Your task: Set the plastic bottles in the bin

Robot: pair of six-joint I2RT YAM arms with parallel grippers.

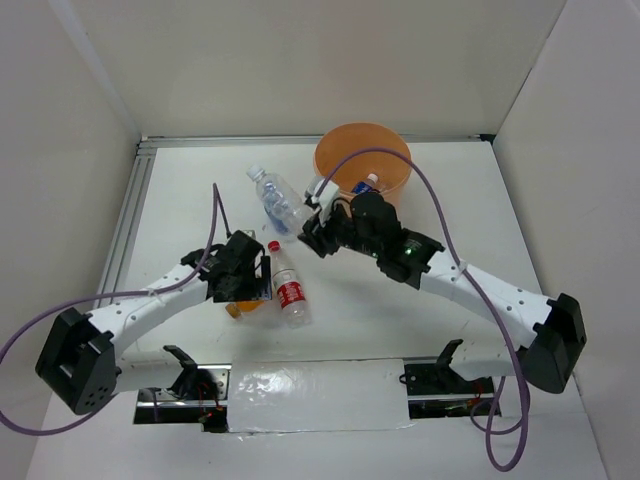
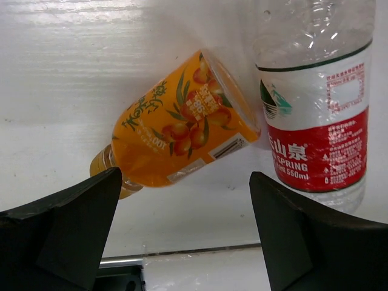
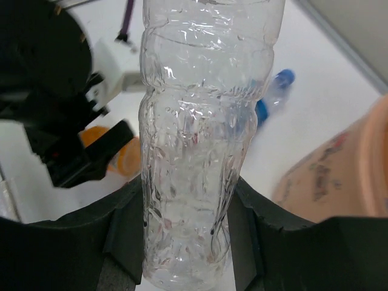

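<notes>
My left gripper is open and hovers low over the orange-filled bottle, which lies on the table with its cap by the left finger. Beside it lies a clear bottle with a red label and red cap. My right gripper is shut on a clear ribbed bottle, left of the peach-orange bin. The bin shows at the right edge of the right wrist view. One bottle lies inside it. A blue-labelled bottle lies left of the bin.
White walls close the table at the back and both sides. A metal rail runs along the left edge. A taped strip and two small brackets sit at the near edge between the arm bases. Purple cables loop over both arms.
</notes>
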